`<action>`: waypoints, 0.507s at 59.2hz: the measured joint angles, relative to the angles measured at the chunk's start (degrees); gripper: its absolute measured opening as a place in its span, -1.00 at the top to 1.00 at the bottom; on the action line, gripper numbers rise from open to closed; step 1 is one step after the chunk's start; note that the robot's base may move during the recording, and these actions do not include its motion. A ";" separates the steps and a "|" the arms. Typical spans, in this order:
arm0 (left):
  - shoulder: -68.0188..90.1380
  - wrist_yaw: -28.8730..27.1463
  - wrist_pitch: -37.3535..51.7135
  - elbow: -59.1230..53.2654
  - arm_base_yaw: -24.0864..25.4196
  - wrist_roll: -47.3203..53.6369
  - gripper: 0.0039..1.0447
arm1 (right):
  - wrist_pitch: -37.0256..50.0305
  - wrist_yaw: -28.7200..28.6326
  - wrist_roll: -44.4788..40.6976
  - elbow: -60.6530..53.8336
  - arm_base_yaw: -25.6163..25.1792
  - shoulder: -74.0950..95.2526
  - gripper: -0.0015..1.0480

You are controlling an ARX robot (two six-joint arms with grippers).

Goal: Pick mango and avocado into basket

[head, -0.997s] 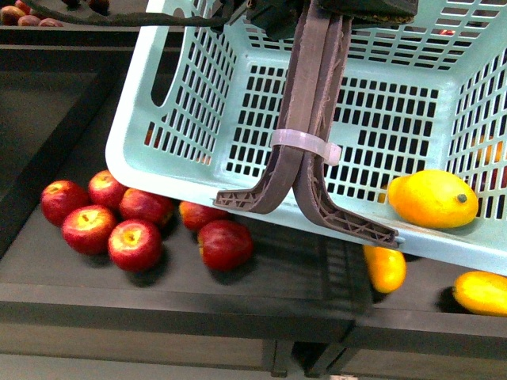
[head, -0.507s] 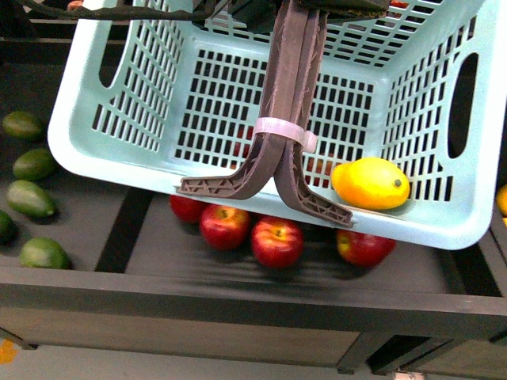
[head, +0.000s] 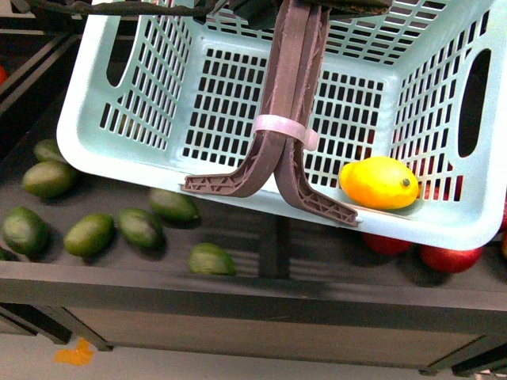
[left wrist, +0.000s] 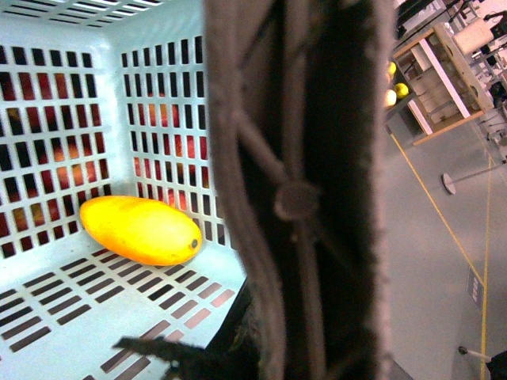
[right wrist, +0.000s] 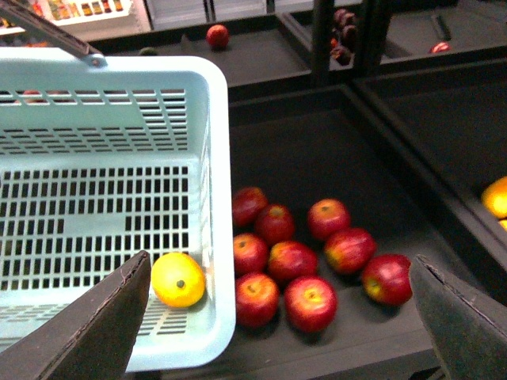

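Observation:
The teal basket hangs tilted above the dark shelf, held by its brown handles, which are tied by a pale band. My left gripper is shut on those handles, and they fill the left wrist view. The yellow mango lies inside the basket against its near wall; it also shows in the left wrist view and the right wrist view. Several dark green avocados lie on the shelf below the basket. My right gripper is open and empty beside the basket's corner, above red apples.
Red apples lie in a shelf bin beside the basket, and some show in the front view. A dark divider separates the avocado and apple bins. The shelf's front rim runs below. An orange scrap lies on the floor.
The basket with the mango in it has travelled left along the shelf. First apples, now avocados lie under it, and the apples are off to the right.

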 joint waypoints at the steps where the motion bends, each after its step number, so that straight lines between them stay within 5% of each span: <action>1: 0.00 -0.02 0.00 0.00 0.00 0.00 0.92 | 0.00 0.00 0.00 0.00 0.04 0.00 -0.83; 30: 0.11 0.44 0.00 0.00 0.07 -0.02 0.92 | 0.00 0.00 0.00 -0.02 -0.02 0.02 -0.83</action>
